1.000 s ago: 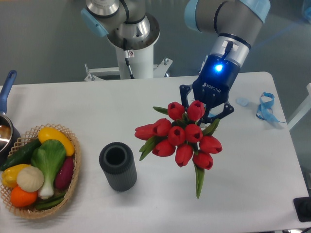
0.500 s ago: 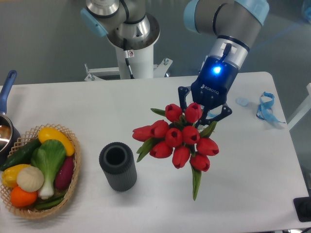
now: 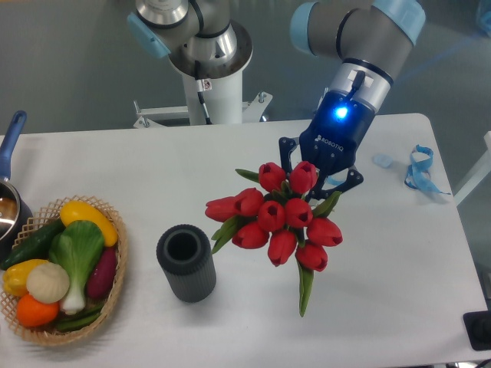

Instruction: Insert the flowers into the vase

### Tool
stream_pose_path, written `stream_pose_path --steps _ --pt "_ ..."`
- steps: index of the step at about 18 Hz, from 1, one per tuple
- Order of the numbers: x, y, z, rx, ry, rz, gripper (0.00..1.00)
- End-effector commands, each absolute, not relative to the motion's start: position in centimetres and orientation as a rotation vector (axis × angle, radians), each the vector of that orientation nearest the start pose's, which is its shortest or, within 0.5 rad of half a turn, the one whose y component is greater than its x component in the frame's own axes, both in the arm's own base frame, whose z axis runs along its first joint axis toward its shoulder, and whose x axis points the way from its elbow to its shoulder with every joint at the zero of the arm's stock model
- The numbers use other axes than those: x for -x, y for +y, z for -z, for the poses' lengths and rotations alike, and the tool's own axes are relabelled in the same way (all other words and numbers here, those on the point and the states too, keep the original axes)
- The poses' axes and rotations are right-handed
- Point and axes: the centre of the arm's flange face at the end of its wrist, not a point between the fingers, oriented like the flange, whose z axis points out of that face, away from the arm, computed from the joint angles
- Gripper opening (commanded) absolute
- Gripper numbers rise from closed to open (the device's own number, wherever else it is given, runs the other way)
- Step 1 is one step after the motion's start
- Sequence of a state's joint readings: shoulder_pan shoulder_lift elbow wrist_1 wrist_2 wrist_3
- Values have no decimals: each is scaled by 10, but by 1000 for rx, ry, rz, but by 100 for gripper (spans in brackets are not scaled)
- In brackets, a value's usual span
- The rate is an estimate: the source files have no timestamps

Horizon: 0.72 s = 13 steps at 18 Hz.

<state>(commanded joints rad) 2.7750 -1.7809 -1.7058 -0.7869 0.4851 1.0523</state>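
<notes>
The gripper is up over the table with its dark fingers closed around the flowers, clamping the bunch somewhere behind the red buds, and a blue light glows on the wrist above. The tulip heads face the camera in a tight cluster, green leaves poking out to the left of it and one long leaf hanging down below it. Taking the vase as the marker: it stands upright on the table, its round mouth open, and the bouquet hangs to the right of it and a little farther back, near but clearly apart, nothing touching the rim. To the left of the vase sits the wicker basket piled with colourful vegetables, and farther left again, at the frame edge, a pot with a blue handle. Far to the right of the vase, past the flowers, a blue strap lies on the table near its right edge. Behind the vase, beyond the table, the robot's white base column rises.
</notes>
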Motion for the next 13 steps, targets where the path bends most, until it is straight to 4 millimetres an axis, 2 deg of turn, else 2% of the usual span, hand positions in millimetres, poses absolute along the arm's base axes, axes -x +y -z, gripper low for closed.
stream_pose_path --steps 5,11,13 --pt "446 417 -437 1858 182 203 11" --pt "422 437 -422 1603 289 331 11" --pt "407 449 -419 1532 352 341 11"
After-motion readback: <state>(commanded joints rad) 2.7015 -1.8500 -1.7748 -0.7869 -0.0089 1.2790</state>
